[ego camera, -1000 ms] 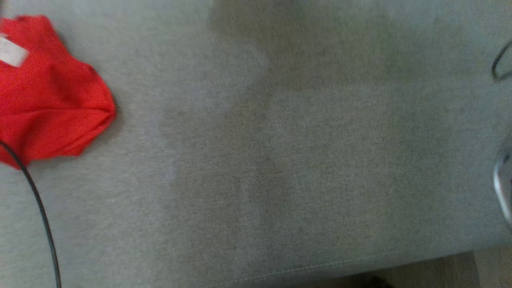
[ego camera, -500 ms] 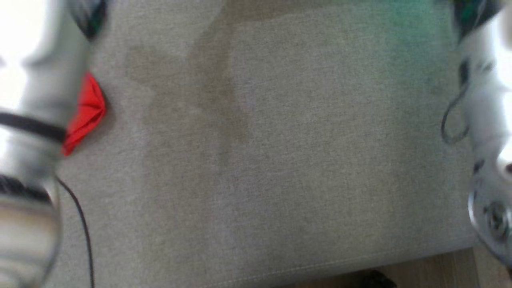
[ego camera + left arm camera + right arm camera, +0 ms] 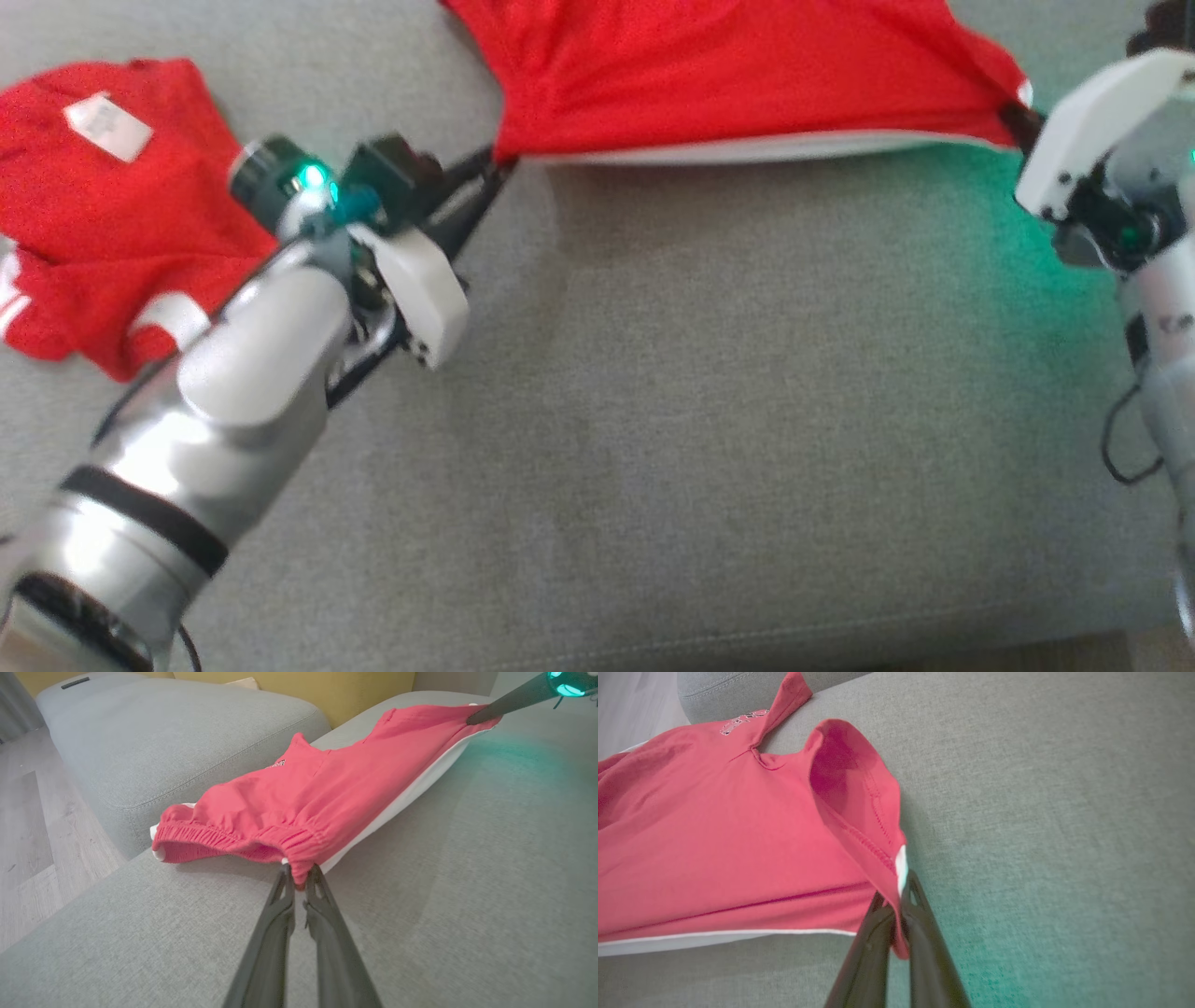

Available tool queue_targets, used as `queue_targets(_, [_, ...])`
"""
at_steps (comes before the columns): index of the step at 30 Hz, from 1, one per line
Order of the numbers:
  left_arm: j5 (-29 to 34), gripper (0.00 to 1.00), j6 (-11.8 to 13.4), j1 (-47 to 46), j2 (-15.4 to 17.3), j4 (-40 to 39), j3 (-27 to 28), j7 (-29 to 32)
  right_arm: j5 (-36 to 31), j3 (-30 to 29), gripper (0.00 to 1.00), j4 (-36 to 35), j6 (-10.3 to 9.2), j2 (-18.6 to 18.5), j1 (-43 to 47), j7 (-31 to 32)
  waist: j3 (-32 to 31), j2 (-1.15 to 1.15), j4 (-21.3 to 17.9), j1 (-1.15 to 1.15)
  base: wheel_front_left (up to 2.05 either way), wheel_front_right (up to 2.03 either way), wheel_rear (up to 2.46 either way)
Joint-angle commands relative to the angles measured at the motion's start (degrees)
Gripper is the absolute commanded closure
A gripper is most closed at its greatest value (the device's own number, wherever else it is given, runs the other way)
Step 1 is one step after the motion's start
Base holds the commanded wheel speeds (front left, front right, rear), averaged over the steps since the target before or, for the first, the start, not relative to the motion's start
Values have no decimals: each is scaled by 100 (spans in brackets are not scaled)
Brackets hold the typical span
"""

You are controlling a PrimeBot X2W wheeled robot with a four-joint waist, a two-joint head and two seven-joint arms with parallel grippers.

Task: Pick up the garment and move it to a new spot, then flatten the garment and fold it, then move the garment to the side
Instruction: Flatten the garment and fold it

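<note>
Evidently for flattening, left gripper [image 3: 497,165] and right gripper [image 3: 1014,112] clench opposite ends of the garment [image 3: 728,75], taut across the frame's top.

Place: home living room.
Seating: grey upholstered sofa [image 3: 154,742], stitched seams, deep cushions.
Floor: wood-look planks [image 3: 28,826] beside the sofa.
Backdrop: yellow surface [image 3: 299,686] behind the sofa.

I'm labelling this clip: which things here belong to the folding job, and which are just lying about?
In the job: red shorts, pinched and stretched between left gripper and right gripper; grey sofa beneath.
Lying about: other red garment with white label; small dark object on the far cushion.
</note>
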Motion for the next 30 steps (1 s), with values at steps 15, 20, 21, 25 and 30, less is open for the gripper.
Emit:
queue_targets(15, [279, 100, 16, 1460, 233, -796, 314, -70, 1183, 461, 100, -1903, -6, -1343, 1900, 1226, -1340, 0, 77, 0, 0, 0, 0])
queue_targets(20, [251, 100, 34, 2100, 206, -1140, 240, -70, 1343, 209, 100, -2670, -6, -1683, 2719, 1773, -1667, 0, -3, 0, 0, 0, 0])
queue_targets(21, [221, 100, 48, 2222, 197, -1225, 223, -70, 1361, 126, 100, -2856, -6, -1739, 2883, 1891, -1713, 0, -17, 0, 0, 0, 0])
queue_targets(25, [128, 100, 154, 2528, 217, -1574, 180, -29, 1303, -403, 100, -3587, -6, -1795, 3362, 2301, -1771, 0, -61, 0, 0, 0, 0])
queue_targets(30, [81, 100, 306, 2419, 269, -1867, 301, 44, 897, -1077, 100, -4295, -6, -1526, 3466, 2782, -1643, 0, -8, 0, 0, 0, 0])
